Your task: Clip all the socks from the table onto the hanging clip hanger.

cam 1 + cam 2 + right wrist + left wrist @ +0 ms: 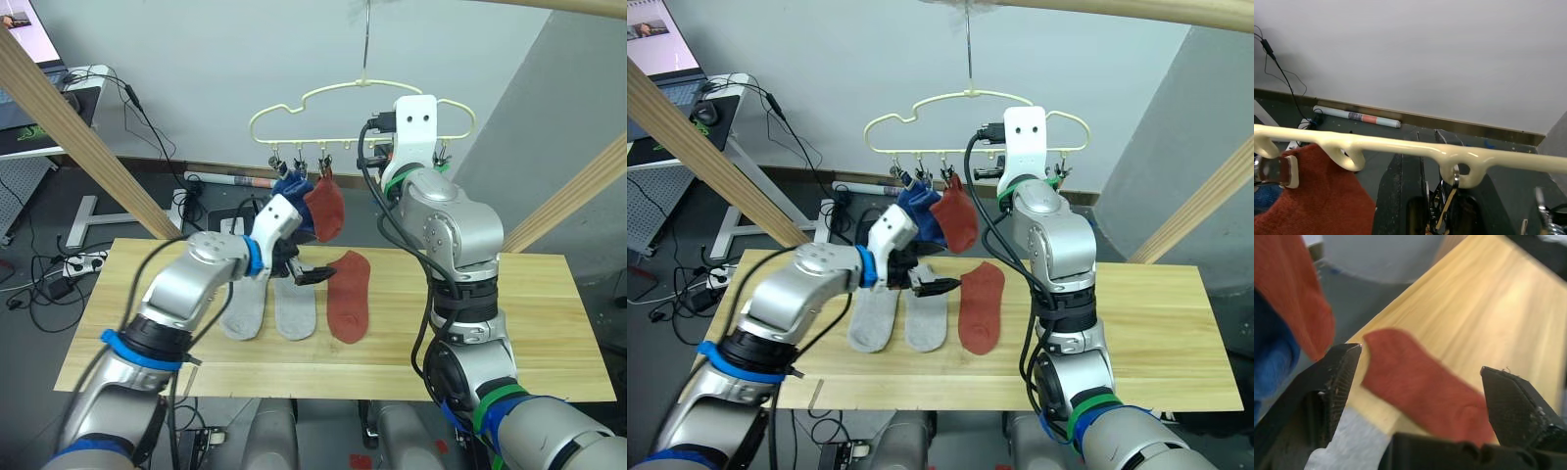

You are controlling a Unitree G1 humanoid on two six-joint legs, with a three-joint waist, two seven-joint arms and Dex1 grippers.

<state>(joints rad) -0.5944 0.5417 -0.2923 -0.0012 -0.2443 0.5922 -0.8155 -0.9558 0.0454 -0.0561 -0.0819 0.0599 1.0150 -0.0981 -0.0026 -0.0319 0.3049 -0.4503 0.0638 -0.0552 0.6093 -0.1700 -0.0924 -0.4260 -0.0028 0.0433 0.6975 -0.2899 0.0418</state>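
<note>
The left gripper [1420, 382] has its jaws spread wide and empty above a rust sock [349, 294] on the worktop [529, 323]. The right gripper's [1442, 215] jaws I cannot tell, up at the clip hanger [333, 98], where a red sock [326, 211] and two blue socks [291, 188] hang. Two grey socks [269, 308] lie flat.

Open table [529, 323] to the right — free passage. Far centre blocked by clip hanger [294, 113], its hung socks [323, 211] — slanted wooden beams [83, 147] hemming both sides.
</note>
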